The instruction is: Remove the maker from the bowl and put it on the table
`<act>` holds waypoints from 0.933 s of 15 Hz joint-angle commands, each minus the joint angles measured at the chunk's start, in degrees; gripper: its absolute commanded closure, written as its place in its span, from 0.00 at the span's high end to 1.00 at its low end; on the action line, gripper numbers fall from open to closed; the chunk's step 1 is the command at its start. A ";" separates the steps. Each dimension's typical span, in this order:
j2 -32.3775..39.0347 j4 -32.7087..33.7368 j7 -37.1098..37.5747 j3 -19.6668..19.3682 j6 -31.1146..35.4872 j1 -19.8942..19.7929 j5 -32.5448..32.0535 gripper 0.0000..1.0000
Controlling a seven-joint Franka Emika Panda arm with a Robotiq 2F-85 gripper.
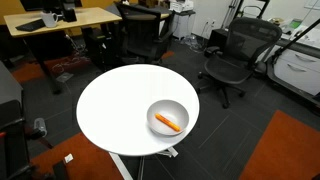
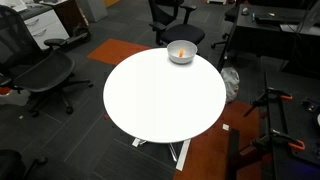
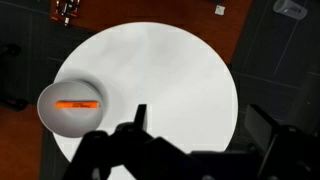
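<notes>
Gripper (image 3: pixel 200 130) high above the round white desk (image 3: pixel 170 70), jaws wide apart, holding nothing; visible in only one exterior view. Orange marker (image 3: pixel 79 104) lies flat across the bottom of the bowl (image 3: pixel 50 115), and the bowl sits close to the desk edge in both exterior views (image 1: pixel 152 112) (image 2: pixel 181 57). Risks as judged: a slim pen lying low on a curved floor leaves little room, so a finger may land on the rim and tip or shove the bowl toward the near edge. Closing across the marker's length rather than its width would likely miss or flick it. On release the round barrel may roll; set it down well inboard of the edge.
</notes>
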 commanded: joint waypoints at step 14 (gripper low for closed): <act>12.15 2.86 7.97 -3.64 18.76 -4.51 9.48 1.00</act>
